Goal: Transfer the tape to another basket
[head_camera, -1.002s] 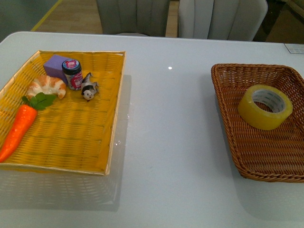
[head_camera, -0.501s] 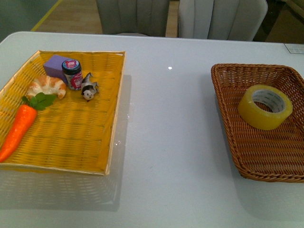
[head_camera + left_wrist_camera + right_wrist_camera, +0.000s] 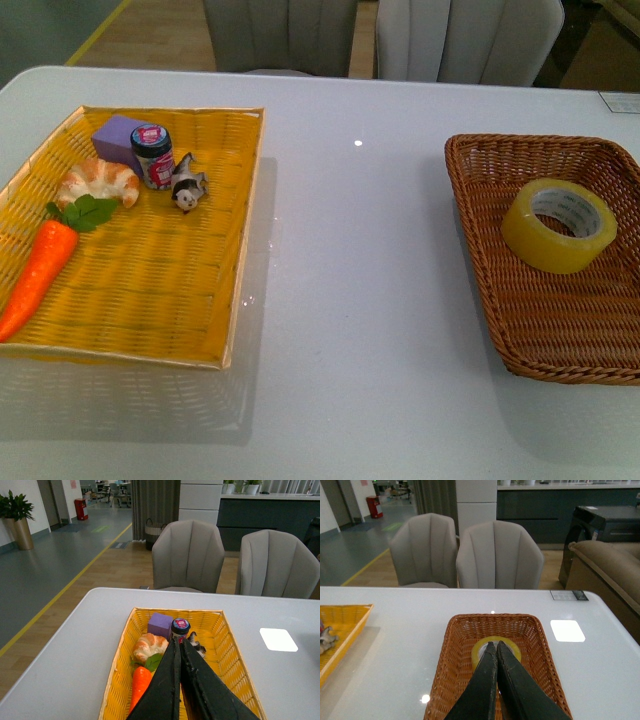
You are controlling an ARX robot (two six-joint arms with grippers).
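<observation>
The tape (image 3: pixel 558 224), a wide yellowish roll with a white core, lies tilted inside the brown wicker basket (image 3: pixel 478 250) at the right of the table. Neither arm shows in the front view. In the right wrist view my right gripper (image 3: pixel 495 643) hangs above that basket (image 3: pixel 452 665), shut and holding nothing, its tips lined up over the tape (image 3: pixel 512 648). In the left wrist view my left gripper (image 3: pixel 178 640) is shut and empty above the yellow woven tray (image 3: pixel 119 680).
The yellow tray (image 3: pixel 245 230) at the left holds a carrot (image 3: pixel 38 270), a croissant (image 3: pixel 97 182), a purple block (image 3: pixel 118 138), a small jar (image 3: pixel 153 155) and a little black-and-white figure (image 3: pixel 186 189). Bare white table lies between tray and basket. Grey chairs (image 3: pixel 470 38) stand behind.
</observation>
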